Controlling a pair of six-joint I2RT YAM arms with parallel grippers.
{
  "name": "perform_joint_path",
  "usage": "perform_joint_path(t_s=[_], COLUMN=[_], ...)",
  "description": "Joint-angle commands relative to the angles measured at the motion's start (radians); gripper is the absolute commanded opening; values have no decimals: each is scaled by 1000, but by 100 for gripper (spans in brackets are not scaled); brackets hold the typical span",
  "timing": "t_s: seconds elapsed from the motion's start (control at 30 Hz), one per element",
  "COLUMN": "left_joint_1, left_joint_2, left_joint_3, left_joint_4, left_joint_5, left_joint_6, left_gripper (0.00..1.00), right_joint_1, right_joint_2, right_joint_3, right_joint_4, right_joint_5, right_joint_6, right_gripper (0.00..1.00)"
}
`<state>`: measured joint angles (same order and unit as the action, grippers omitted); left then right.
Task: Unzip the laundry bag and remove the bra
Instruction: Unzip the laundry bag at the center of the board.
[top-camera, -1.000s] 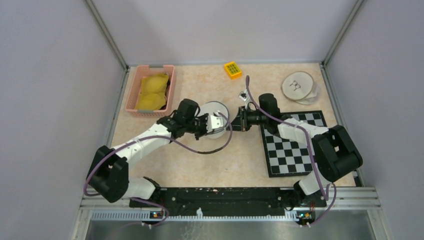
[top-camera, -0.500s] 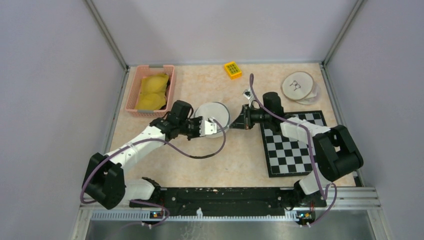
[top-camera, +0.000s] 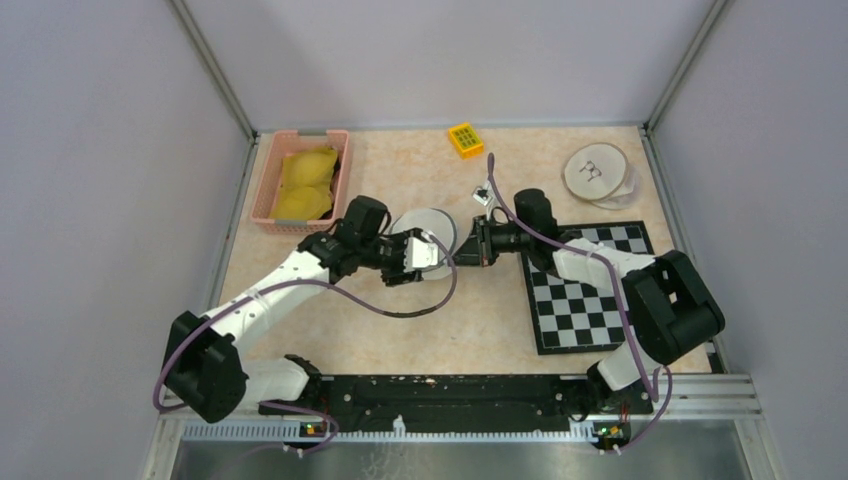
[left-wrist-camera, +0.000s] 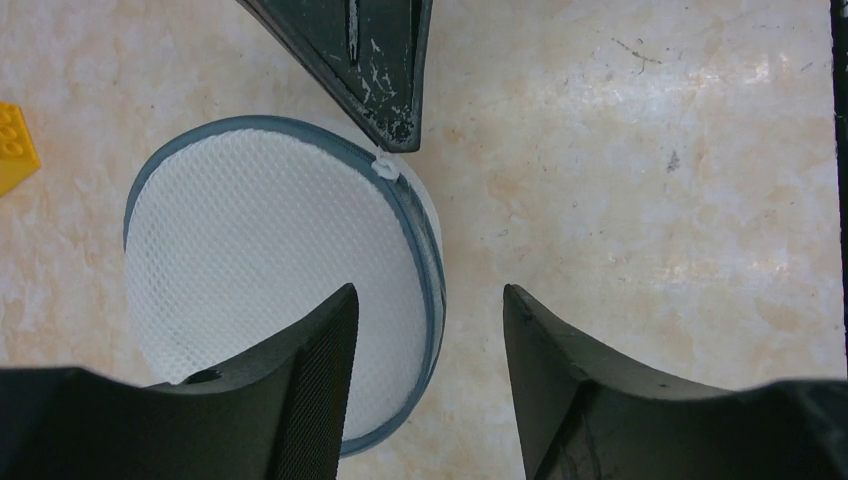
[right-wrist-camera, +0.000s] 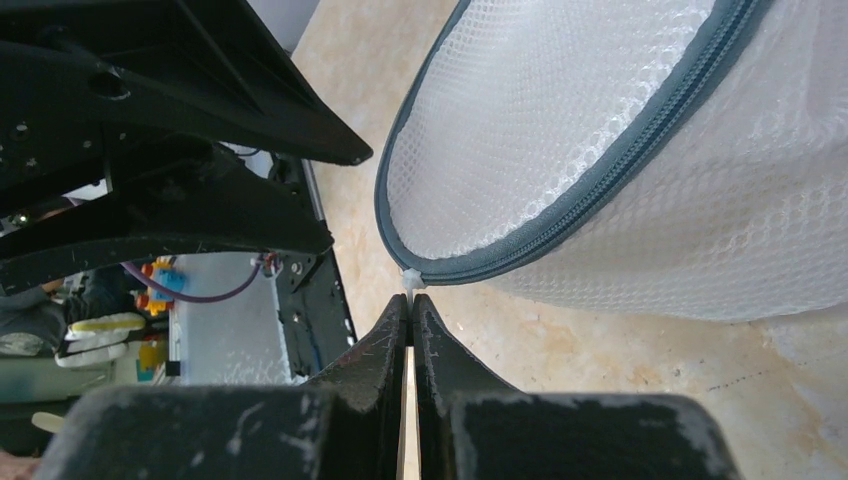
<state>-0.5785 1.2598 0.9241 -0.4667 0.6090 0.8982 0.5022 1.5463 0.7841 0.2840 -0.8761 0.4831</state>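
- Currently the left end effector (left-wrist-camera: 428, 300) stands with its jaws wide apart and holds nothing. One finger is over the mesh and the other over the bare worktop (left-wrist-camera: 650, 200).
- The laundry bag (left-wrist-camera: 260, 260) stands puffed up in the middle of the worktop, its rim between those fingers. Its grey zipper (right-wrist-camera: 600, 180) looks closed, and no bra shows through the mesh.
- The right end effector (right-wrist-camera: 410, 305) is pressed closed, apparently pinching the small white zipper pull (right-wrist-camera: 411, 280) at the rim.
- To do this step well, the left should clamp the rim close to the pull. The right can then drag the pull along the curved track, or the light bag will likely slide.
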Motion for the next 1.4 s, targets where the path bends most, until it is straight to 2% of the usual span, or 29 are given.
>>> perform_joint_path(t_s=[0.0, 0.07, 0.2, 0.27, 0.4, 0.43, 0.77, 1.1, 1.2, 1.3, 1.37], left_joint_1=[-31, -49, -71, -71, -71, -70, -62, -40, -41, -40, -42], left_joint_2=[37, 68, 112, 113, 93, 87, 0, -68, -78, -77, -64], left_joint_3=[30, 35, 33, 22, -1, -5, -76, -79, -66, -29, -5], left_joint_4=[86, 102, 111, 116, 104, 95, 33, -9, -7, -24, -24], left_joint_5=[-8, -37, -105, -139, -188, -207, -289, -304, -290, -202, -126], left_joint_6=[-66, -74, -70, -66, -53, -53, 30, 74, 73, 66, 41], left_gripper=[59, 57, 46, 35, 1, 0, 0, 0, 31, 49, 53], right_joint_1=[10, 12, 12, 9, -13, -21, -108, -98, -73, -56, -52], right_joint_2=[-11, -9, -15, -18, -14, -14, -16, -10, -3, 2, 4], right_joint_3=[8, 13, 16, 15, 13, 13, 22, 20, 7, 1, 3], right_joint_4=[61, 60, 48, 37, 35, 34, -38, -28, 11, 41, 41], right_joint_5=[-17, -21, -23, -20, -31, -32, -23, -32, -53, -69, -70], right_joint_6=[24, 27, 18, 9, 10, 7, -45, -44, -6, 24, 27], right_gripper=[0, 0, 0, 0, 0, 0, 0, 0, 0, 0, 0])
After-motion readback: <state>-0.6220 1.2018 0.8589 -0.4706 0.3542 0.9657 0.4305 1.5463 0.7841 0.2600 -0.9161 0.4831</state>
